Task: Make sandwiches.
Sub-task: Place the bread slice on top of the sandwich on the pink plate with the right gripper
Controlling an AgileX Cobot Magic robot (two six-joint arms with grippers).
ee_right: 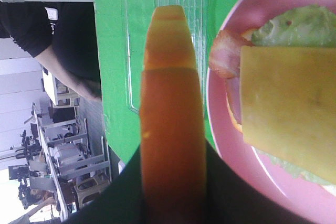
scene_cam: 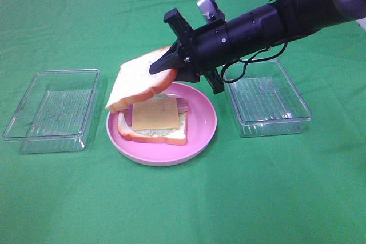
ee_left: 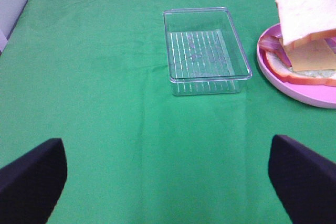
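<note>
On the pink plate point(scene_cam: 201, 134) lies a white bread slice point(scene_cam: 150, 136) topped with pale green lettuce point(scene_cam: 172, 131), a bacon strip point(scene_cam: 182, 105) and a yellow cheese square point(scene_cam: 154, 112). My right gripper point(scene_cam: 166, 64) is shut on the second bread slice point(scene_cam: 139, 82) by its orange-brown crust point(ee_right: 170, 103). It holds the slice tilted above the stack's back left part, apart from the cheese point(ee_right: 289, 98). My left gripper point(ee_left: 167, 141) stands open over bare green cloth, well short of the plate point(ee_left: 294, 85), with nothing between its fingers. It does not show in the exterior view.
Two clear plastic trays stand empty on the green cloth, one to the left of the plate point(scene_cam: 66, 71) and one to its right point(scene_cam: 274, 123). The left tray point(ee_left: 210, 77) lies ahead of my left gripper. The right arm reaches in above the right tray.
</note>
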